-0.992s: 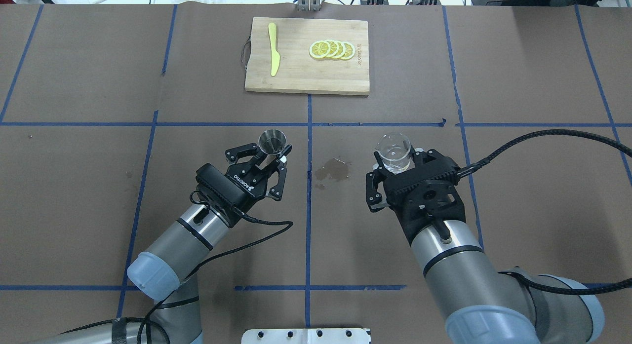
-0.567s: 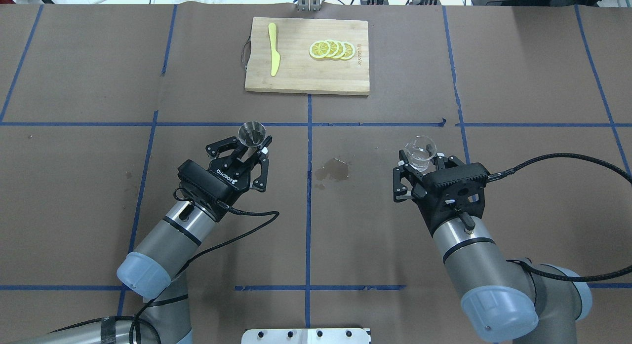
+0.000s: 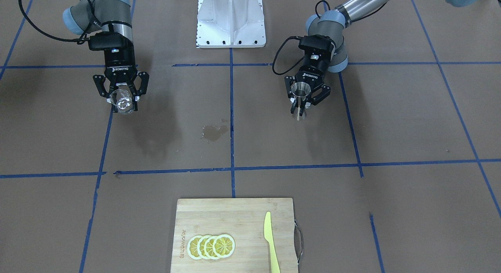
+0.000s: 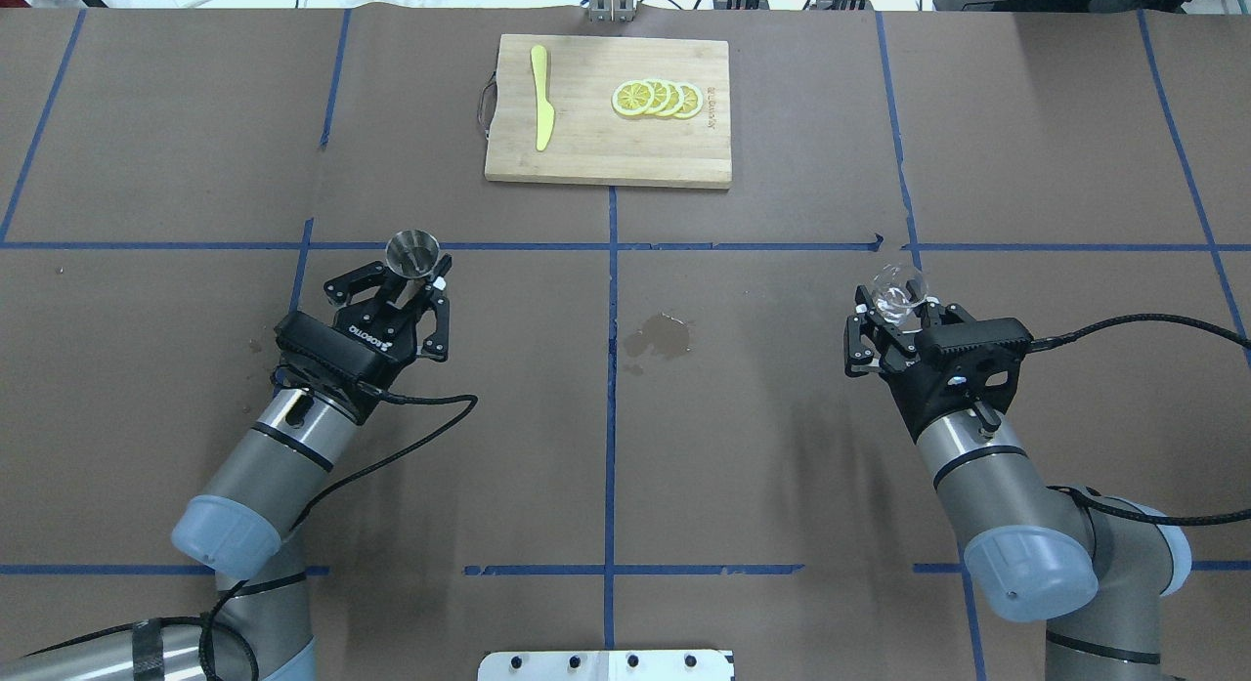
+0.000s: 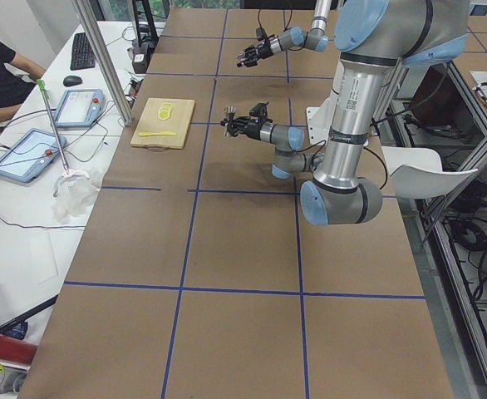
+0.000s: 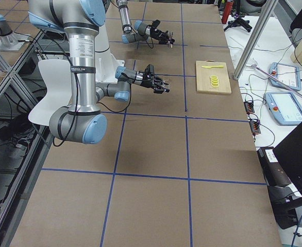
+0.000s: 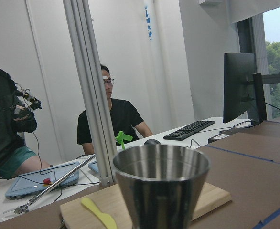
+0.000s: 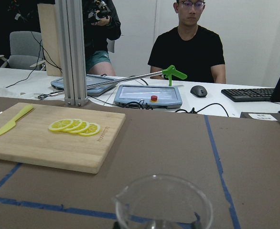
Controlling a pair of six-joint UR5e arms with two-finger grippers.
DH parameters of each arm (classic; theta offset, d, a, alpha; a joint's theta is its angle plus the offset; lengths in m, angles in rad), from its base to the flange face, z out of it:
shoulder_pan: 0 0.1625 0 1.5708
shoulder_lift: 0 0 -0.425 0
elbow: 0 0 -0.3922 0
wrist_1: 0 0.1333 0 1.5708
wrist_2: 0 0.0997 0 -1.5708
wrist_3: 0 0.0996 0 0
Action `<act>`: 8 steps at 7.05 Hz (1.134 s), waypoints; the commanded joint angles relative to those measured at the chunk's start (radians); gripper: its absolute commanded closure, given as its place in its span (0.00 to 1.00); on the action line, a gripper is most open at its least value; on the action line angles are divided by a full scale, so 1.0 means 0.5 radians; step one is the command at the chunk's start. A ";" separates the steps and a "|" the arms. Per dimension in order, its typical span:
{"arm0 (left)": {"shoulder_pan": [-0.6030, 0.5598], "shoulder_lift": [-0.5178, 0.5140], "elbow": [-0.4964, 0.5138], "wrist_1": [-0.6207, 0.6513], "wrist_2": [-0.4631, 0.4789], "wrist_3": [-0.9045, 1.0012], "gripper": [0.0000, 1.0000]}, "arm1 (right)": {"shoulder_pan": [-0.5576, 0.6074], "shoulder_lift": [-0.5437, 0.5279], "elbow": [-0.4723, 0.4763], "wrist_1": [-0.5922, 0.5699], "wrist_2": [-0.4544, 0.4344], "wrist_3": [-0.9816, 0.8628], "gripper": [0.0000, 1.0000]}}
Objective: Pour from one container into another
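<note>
The clear glass cup (image 4: pixel 900 290) sits upright between the fingers of my right gripper (image 4: pixel 897 310), which is shut on it at the table's right. Seen from the front, the same cup (image 3: pixel 123 101) hangs well above the brown paper in that gripper (image 3: pixel 123 96). The grey steel jigger (image 4: pixel 411 255) stands upright in my left gripper (image 4: pixel 407 282), shut on its narrow waist, at the left. From the front the jigger (image 3: pixel 300 96) is in that gripper (image 3: pixel 301 103). The jigger's upper cone (image 7: pixel 161 183) fills the left wrist view. The cup's rim (image 8: pixel 164 202) lies low in the right wrist view.
A wooden cutting board (image 4: pixel 586 153) at the far middle carries lemon slices (image 4: pixel 657 99) and a yellow knife (image 4: pixel 540 97). A wet stain (image 4: pixel 661 336) marks the paper between the arms. The robot's base plate (image 3: pixel 231 18) is at the near edge. A person (image 8: pixel 190 45) sits beyond the table.
Both arms have drawn apart: the left gripper carried the jigger leftward, and the right gripper carried the glass cup rightward. Both holds are unchanged.
</note>
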 commanded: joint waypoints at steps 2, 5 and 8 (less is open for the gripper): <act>-0.228 0.522 -0.051 -0.046 0.015 -0.024 1.00 | 0.043 -0.034 -0.014 0.008 0.008 0.004 1.00; -0.259 0.924 -0.015 -0.309 -0.004 -0.533 1.00 | 0.064 -0.034 -0.026 0.008 0.026 0.001 1.00; -0.232 1.018 0.133 -0.350 0.137 -0.560 1.00 | 0.061 -0.031 -0.029 0.008 0.030 0.001 1.00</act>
